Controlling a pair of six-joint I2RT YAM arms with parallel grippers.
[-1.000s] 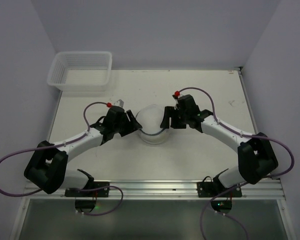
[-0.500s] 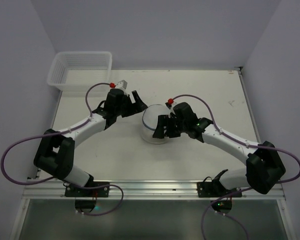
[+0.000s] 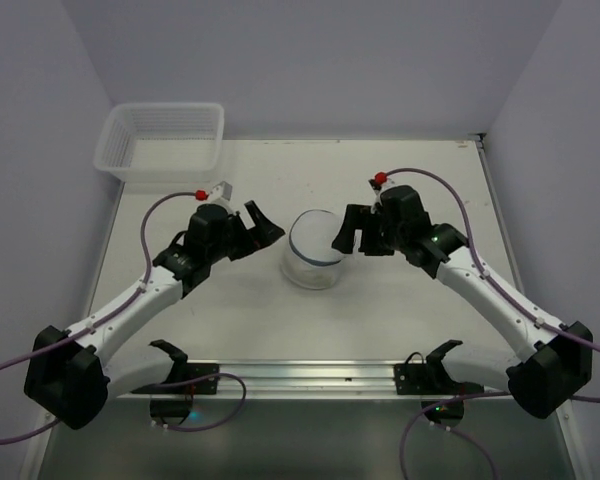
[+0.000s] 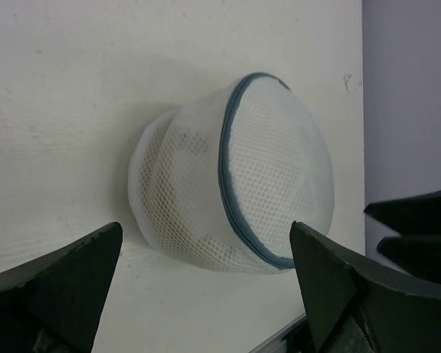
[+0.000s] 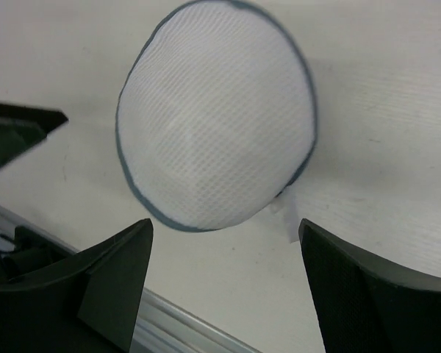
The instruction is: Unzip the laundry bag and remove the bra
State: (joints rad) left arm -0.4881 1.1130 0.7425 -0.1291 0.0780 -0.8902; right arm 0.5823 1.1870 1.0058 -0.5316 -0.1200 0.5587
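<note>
The laundry bag (image 3: pixel 315 250) is a round white mesh case with a grey-blue zip rim, resting on the table between the arms. It also shows in the left wrist view (image 4: pixel 231 176) and the right wrist view (image 5: pixel 217 118). The zip looks shut; a small white tag sticks out by its rim (image 5: pixel 288 217). The bra is hidden inside. My left gripper (image 3: pixel 257 226) is open and empty, a little left of the bag. My right gripper (image 3: pixel 346 232) is open and empty, just right of the bag, not touching it.
A white latticed plastic basket (image 3: pixel 162 143) stands at the back left corner. Walls close the table at left, back and right. A metal rail (image 3: pixel 300 375) runs along the near edge.
The right gripper has pulled back from the bag to its right side. The left gripper has moved up. The bag has stayed in place.
</note>
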